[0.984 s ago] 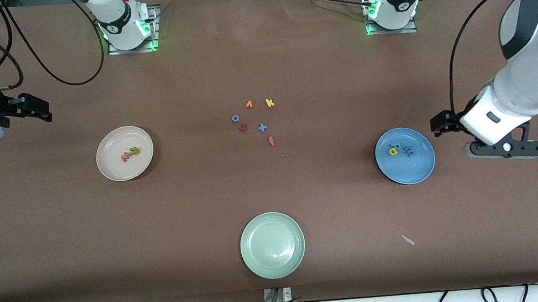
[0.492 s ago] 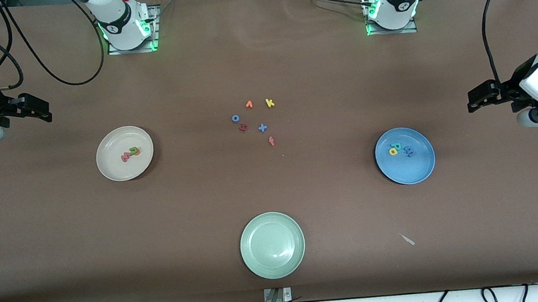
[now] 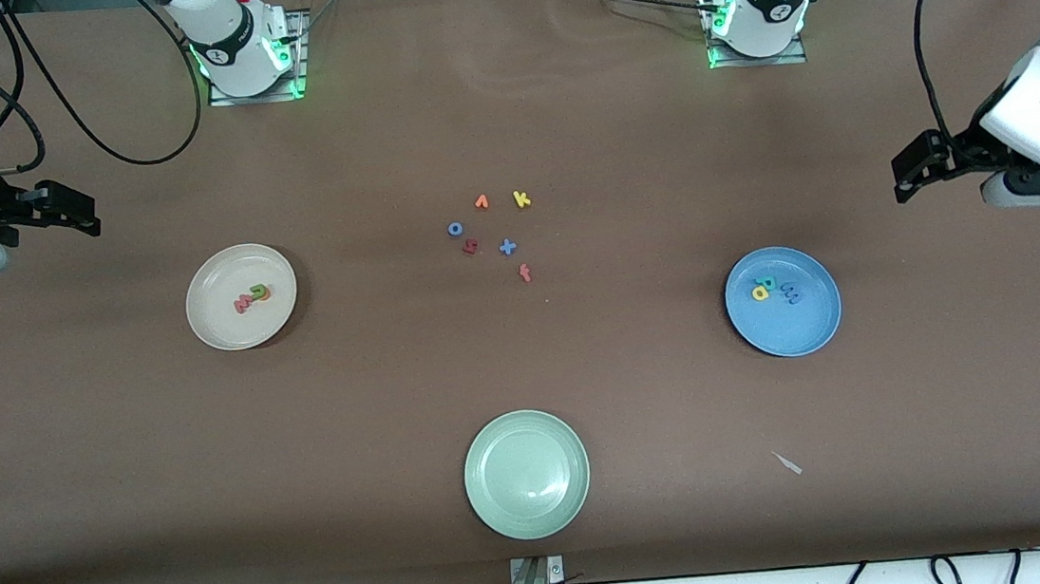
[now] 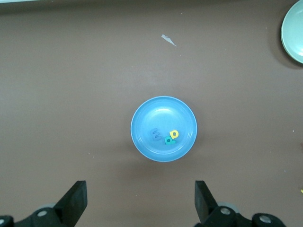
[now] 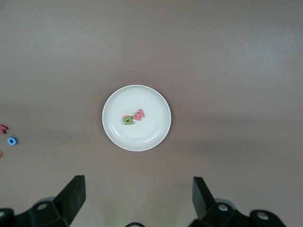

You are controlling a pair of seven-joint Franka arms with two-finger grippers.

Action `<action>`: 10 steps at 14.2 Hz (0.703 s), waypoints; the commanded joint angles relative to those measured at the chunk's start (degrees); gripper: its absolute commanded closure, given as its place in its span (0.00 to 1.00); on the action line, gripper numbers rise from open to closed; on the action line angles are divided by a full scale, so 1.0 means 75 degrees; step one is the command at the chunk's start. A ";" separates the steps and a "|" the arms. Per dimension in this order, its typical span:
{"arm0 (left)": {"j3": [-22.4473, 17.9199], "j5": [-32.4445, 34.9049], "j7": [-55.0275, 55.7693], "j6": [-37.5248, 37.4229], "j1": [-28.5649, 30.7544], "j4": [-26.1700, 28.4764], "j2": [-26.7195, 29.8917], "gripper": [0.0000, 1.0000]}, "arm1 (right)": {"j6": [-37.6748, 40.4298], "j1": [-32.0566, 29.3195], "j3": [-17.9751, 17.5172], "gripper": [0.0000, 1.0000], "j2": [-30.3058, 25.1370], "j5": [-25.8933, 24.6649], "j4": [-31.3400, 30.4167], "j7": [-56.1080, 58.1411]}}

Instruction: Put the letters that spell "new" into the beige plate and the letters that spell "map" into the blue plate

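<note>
Brown tabletop [image 3: 586, 381] fills your front view, and both sets of task letters already lie in their plates. Look toward the right arm's end of the table for the beige plate [image 3: 241, 296]: the letters that spell "new" [image 3: 251, 297] sit huddled together in it, the green n, orange e and salmon-pink w touching or overlapping, so you cannot tell exactly how they stack. Your right wrist view shows the same beige plate [image 5: 136, 117] from above with that cluster [image 5: 133, 117] near its middle. Toward the left arm's end you find the blue plate [image 3: 782, 301], and in it the letters that spell "map" [image 3: 773, 289]: the yellow a and teal p touch each other, with the blue m just beside them. The left wrist view shows these letters [image 4: 164, 135] in the part of the blue plate [image 4: 164, 128] that lies toward the gripper. Your right gripper [image 3: 78, 212] hangs above bare table at the right arm's end, jaws spread wide and holding nothing. Your left gripper [image 3: 911, 168] hovers above bare table at the left arm's end, near the blue plate but not over it, its jaws also wide apart and empty. Between the two plates, a scatter of spare letters [image 3: 493, 233] lies on the table, farther from the front camera than the pale green plate [image 3: 526, 474]. A small pale scrap [image 3: 788, 463] lies on the table near the blue plate, nearer to the front camera.
</note>
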State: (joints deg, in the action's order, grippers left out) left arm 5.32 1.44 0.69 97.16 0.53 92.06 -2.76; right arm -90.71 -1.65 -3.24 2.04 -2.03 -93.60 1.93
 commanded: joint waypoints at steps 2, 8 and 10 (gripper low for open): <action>-0.0205 -0.0121 -0.0057 0.0241 -0.0165 0.0580 0.0485 0.00 | 0.0060 -0.0049 -0.0036 0.00 -0.0038 -0.0058 0.0011 0.0012; -0.0651 -0.0168 -0.0068 0.0206 -0.0282 0.1037 0.0860 0.00 | 0.0071 -0.0049 -0.0036 0.00 -0.0038 -0.0058 0.0011 0.0012; -0.0616 -0.0168 -0.0056 -0.0097 -0.0259 0.0991 0.0838 0.00 | 0.0060 -0.0049 -0.0036 0.00 -0.0038 -0.0058 0.0022 0.0012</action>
State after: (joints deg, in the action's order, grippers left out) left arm 1.40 1.43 0.65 97.53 -0.55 97.61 1.40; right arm -90.71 -1.65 -3.24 2.04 -2.03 -93.59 1.93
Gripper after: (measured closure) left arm 0.000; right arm 0.000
